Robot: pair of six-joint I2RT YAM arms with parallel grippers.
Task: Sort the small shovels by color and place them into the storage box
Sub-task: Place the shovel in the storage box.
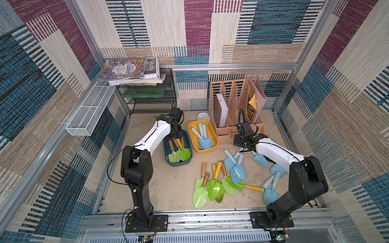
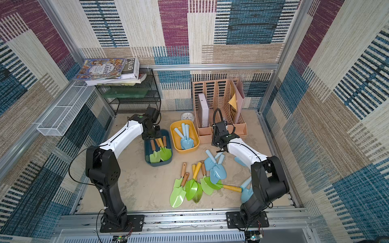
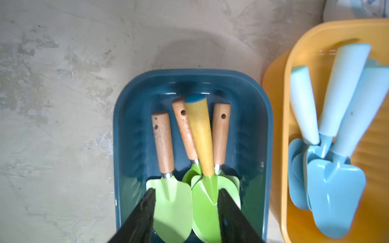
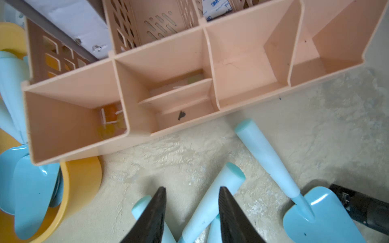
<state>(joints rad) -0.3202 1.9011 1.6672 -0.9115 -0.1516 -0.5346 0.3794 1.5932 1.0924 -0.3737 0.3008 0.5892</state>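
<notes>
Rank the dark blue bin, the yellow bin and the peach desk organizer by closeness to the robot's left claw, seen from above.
1. The dark blue bin: directly under the left gripper, in a top view.
2. The yellow bin: just right of the blue one.
3. The peach desk organizer: farther right, at the back.

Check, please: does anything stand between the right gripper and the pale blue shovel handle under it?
Nothing visible does. The right gripper hangs open above the pale blue shovel handle, and the handle shows uncovered between its jaws.
</notes>
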